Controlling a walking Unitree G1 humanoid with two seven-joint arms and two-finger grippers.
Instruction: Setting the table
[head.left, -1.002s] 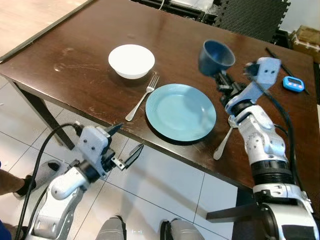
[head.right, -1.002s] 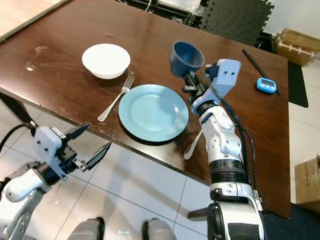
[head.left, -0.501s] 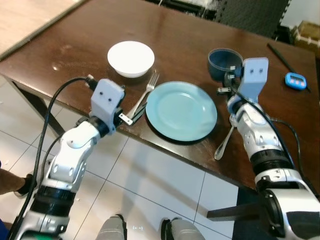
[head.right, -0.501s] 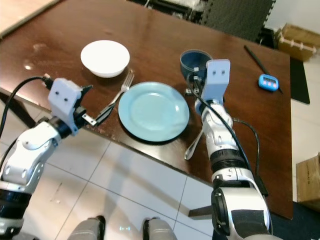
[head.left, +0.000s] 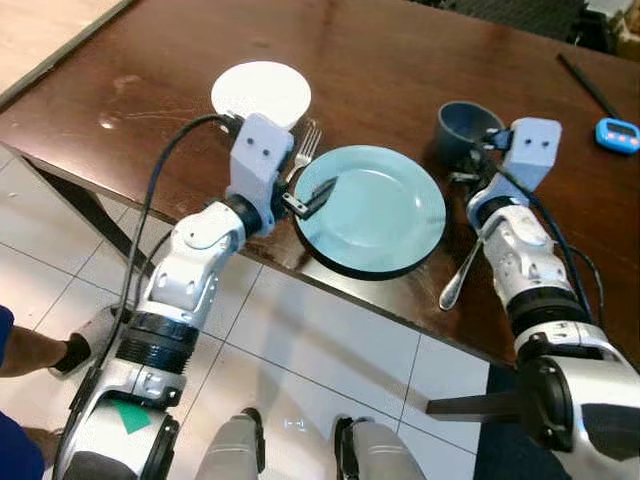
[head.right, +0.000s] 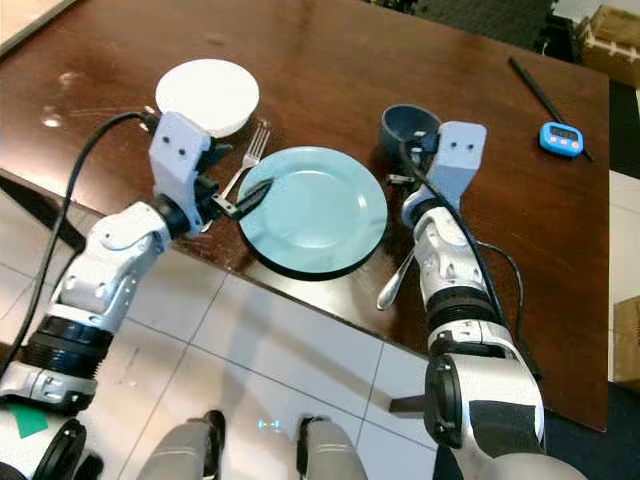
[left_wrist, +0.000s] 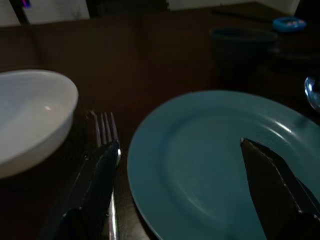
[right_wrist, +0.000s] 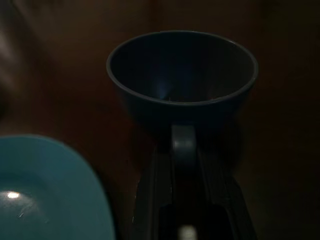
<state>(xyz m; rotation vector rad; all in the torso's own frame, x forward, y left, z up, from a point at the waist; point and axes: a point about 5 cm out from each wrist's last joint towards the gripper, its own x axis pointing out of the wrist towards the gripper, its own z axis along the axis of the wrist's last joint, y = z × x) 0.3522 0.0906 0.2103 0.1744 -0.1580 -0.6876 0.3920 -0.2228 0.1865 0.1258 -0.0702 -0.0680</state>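
Left eye view first: working across the dark wooden table (head.left: 130, 90) from my left, I have the white bowl (head.left: 261, 93) near the far side, then the fork (head.left: 303, 150) lying between the bowl and the blue plate (head.left: 372, 208), which sits at the near edge. My left gripper (head.left: 305, 194) hangs low over the plate's left rim with its fingers spread wide and nothing between them; in the left wrist view one finger (left_wrist: 95, 190) sits over the fork and the other over the plate. Right of the plate, the spoon (head.left: 462, 277) lies angled toward the table edge. Beyond it stands the dark blue cup (head.left: 468, 131), upright on the table, and my right gripper (head.left: 470, 170) is clamped narrowly on its handle, as the right wrist view shows.

I judge the cup placement to be the step in hand: it looks set down beside the plate. Next I would open the right fingers and back away straight, without tipping the cup. The left claw is poised to straighten the fork or plate if needed.
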